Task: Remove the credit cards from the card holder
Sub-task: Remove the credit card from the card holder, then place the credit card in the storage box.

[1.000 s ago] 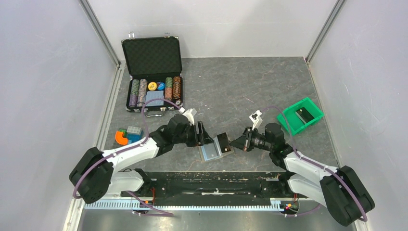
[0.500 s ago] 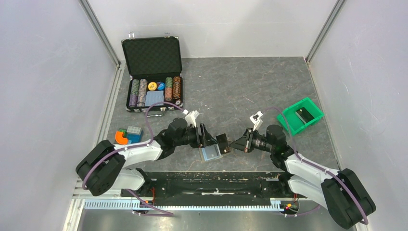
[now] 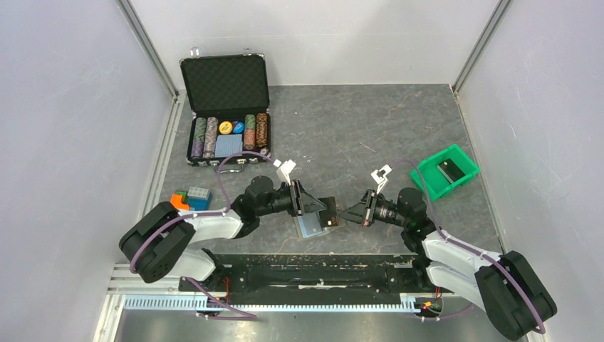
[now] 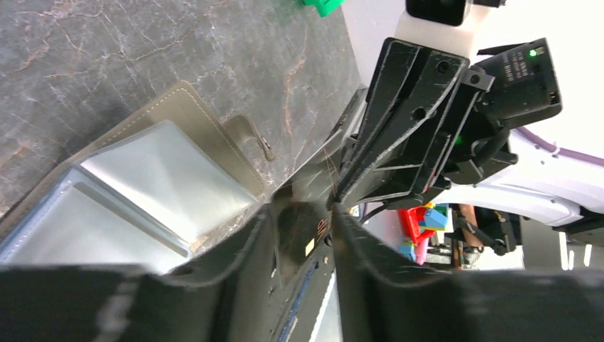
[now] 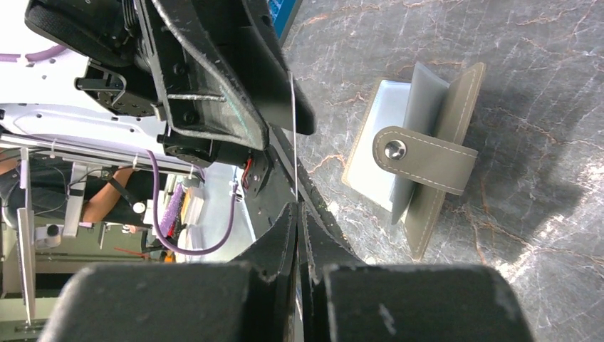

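While right jaws pinch a credit card (image 4: 305,239) (edgewise), left jaws' grip is unclear.

Card holder (image 3: 312,226) lies on table (image 3: 342,128); case (image 3: 226,107) behind, bin (image 3: 430,178) right.

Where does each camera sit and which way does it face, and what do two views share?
Top external: fixed above and behind the arms, looking down at the grey marbled table; both arms show whole.
Left wrist: rides the left arm, facing the right gripper past its own fingers.
Right wrist: rides the right arm, facing the left gripper past its own shut fingers.
Shared: both wrist views show the open tan stitched card holder.
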`<state>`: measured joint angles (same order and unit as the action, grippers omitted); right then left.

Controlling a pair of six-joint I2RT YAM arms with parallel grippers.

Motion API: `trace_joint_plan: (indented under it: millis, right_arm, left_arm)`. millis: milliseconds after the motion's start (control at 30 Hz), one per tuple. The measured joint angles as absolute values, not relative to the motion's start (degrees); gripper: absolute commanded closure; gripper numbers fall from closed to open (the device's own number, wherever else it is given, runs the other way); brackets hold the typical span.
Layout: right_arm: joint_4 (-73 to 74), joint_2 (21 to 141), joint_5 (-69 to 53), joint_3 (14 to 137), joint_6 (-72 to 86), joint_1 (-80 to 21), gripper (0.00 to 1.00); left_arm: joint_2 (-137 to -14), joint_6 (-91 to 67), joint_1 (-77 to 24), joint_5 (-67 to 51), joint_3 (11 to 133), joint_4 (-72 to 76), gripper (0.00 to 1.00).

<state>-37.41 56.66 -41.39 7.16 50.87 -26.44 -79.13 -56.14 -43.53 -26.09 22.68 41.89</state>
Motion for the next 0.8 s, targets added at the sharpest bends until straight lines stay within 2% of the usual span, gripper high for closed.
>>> trace_joint_plan:
  millis: [33,167,300,400,600,800]
  right_arm:
    - [-37.56,56.66,-41.41,7.03,50.76,-26.44,1.00]
    - [-36.67,56.66,-41.43,6.79,48.12,-26.41,0.84]
    - [-29.12,56.66,-41.17,8.62,40.34,-26.37,0.67]
    - [-21.61,55.68,-41.12,12.29,33.78,-25.98,0.61]
    - [-13.39,52.25,-43.40,20.16,24.62,-24.58,0.56]
    - [-11.49,53.71,-51.16,25.04,20.14,-24.47,0.55]
  left_arm:
    - [-79.13,-56.60,-43.53,-26.24,22.55,42.46,0.71]
    - [-78.52,-57.76,-43.51,-27.05,22.09,43.35,0.97]
    - [-75.77,-58.06,-43.51,-27.64,21.65,42.81,0.98]
    - [-73.23,-57.98,-43.51,-29.19,21.80,40.62,0.98]
    - [-68.40,-54.96,-43.51,-32.91,24.91,27.33,0.98]
    - [-64.10,-49.47,-43.51,-36.86,28.93,14.00,0.98]
